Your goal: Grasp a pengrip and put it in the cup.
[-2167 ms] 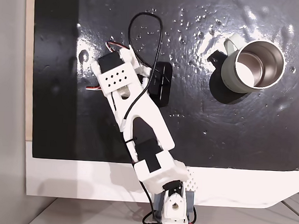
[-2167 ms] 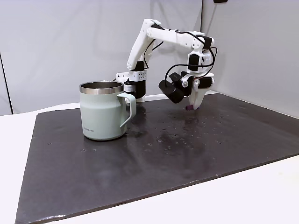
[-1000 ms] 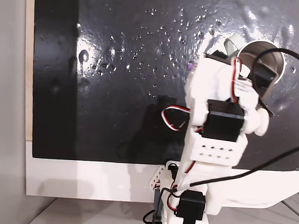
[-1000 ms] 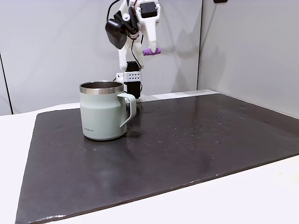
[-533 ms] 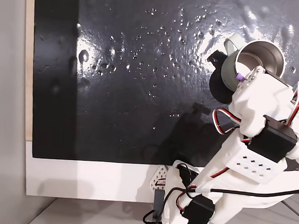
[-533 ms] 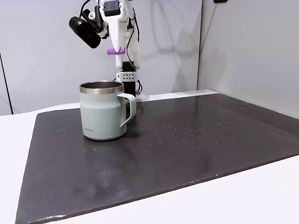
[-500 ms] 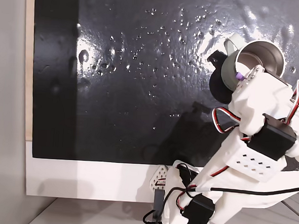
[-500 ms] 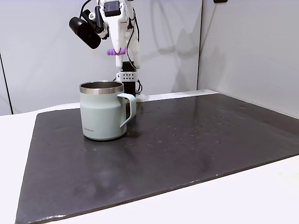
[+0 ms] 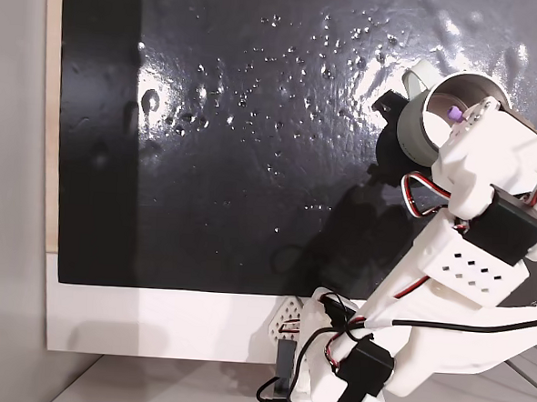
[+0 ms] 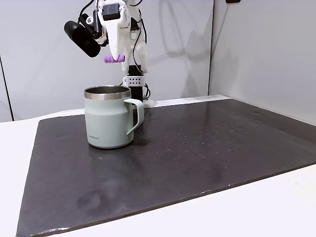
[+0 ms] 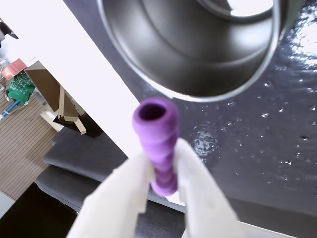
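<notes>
since half a second ago the arm has swung further over the cup (image 9: pixel 417 128). in a fixed view from above, the pengrip (image 9: pixel 455 112) shows over the cup's steel inside, upper right. in a fixed view from the side, the gripper (image 10: pixel 115 58) hangs above the cup's rim, upper left. wrist view — white fingers (image 11: pixel 195 181) pinch the purple tube, cup mouth at top.

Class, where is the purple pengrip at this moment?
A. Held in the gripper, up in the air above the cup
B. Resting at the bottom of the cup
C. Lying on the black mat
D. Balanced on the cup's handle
A: the gripper pinches the pengrip well above the cup rim.
</notes>
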Robot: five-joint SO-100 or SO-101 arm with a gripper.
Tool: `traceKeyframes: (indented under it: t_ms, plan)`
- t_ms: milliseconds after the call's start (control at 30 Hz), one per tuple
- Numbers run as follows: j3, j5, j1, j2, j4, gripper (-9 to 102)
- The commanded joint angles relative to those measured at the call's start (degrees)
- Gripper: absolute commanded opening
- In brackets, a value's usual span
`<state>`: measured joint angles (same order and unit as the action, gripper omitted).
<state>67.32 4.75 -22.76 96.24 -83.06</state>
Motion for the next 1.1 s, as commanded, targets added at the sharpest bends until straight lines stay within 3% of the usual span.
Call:
traceKeyframes:
  t_ms: [0, 167, 267, 300, 1067]
  plan:
    - [-1.8, -1.0, -1.8, 0.3, 1.6, 0]
    - [-2.3, -1.6, -2.5, -0.2, 1.8, 3]
    - [-2.4, -1.2, -2.4, -0.1, 0.3, 29]
    - [-2.4, -0.9, -2.4, 0.0, 0.0, 33]
    - [-2.7, -0.4, -1.1, 0.3, -0.8, 32]
